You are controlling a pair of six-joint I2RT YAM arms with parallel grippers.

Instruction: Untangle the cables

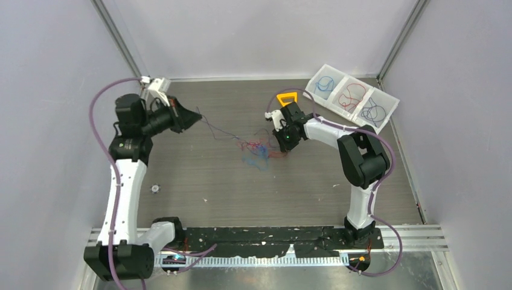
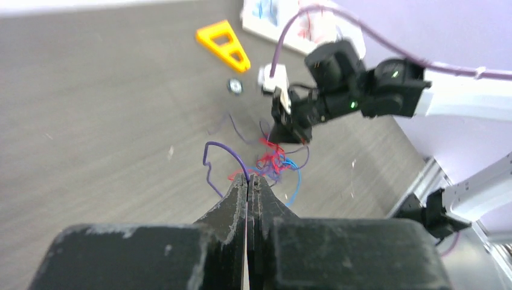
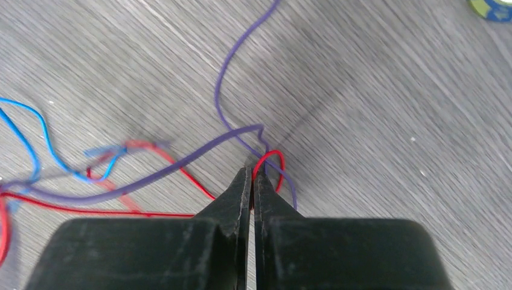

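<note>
Top external view shows the cables (image 1: 258, 151) as a small red, blue and purple clump on the surface (image 1: 205, 187), on the near side of the orange triangle (image 1: 287, 98) and a little to its left. The right gripper (image 1: 282, 147) sits at the edge of the clump closest to the triangle. The left gripper (image 1: 198, 116) is well to the triangle's left, with a purple strand (image 1: 217, 132) running from it back to the clump. Left wrist view has the left gripper clenched on that purple strand, which arches up slack ahead of it, so the pull should probably be slow and away from the triangle until the strand draws straight. Right wrist view shows the right gripper pinched shut on a red loop (image 3: 270, 152) that the purple strand crosses. Holding this anchor low and firm, I judge, lets the purple slide free rather than dragging the whole knot along.
</note>
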